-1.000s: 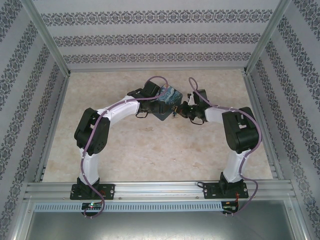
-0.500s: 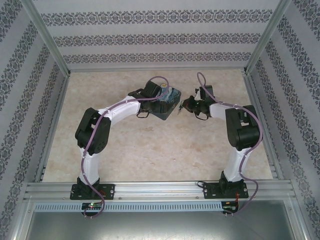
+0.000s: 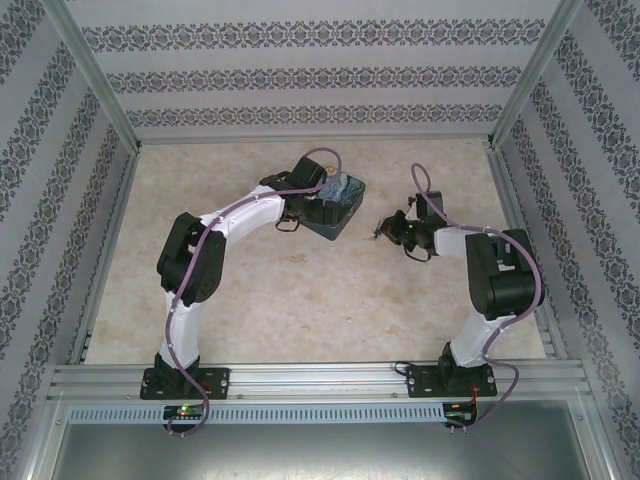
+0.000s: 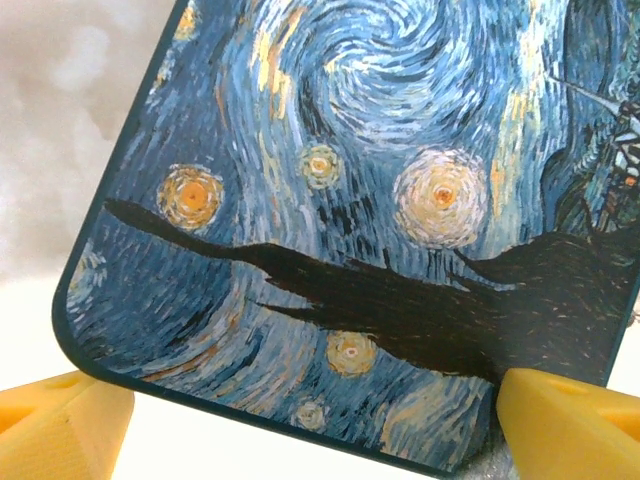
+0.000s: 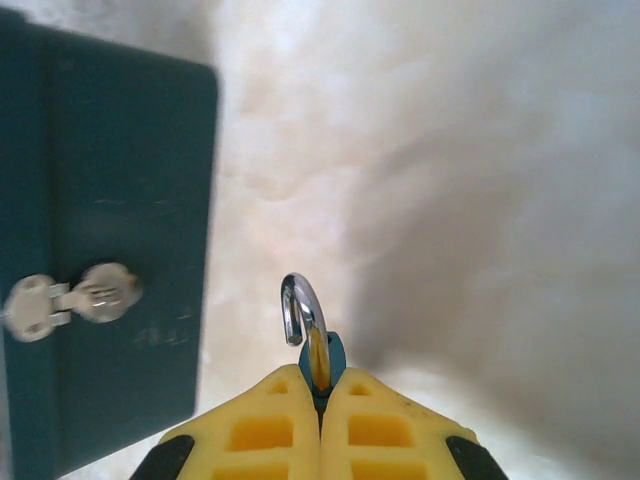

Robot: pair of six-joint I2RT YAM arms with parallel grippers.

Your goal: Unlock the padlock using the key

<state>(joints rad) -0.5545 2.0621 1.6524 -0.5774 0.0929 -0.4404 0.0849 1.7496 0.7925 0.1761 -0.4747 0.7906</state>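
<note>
Pinching padlock, R gripper low, prob. level.

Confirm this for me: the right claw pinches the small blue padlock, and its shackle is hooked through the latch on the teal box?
Not quite. The right claw does pinch the padlock, but its shackle is hooked through nothing: it stands free, apart from the latch on the teal box. The right wrist view shows this.
</note>
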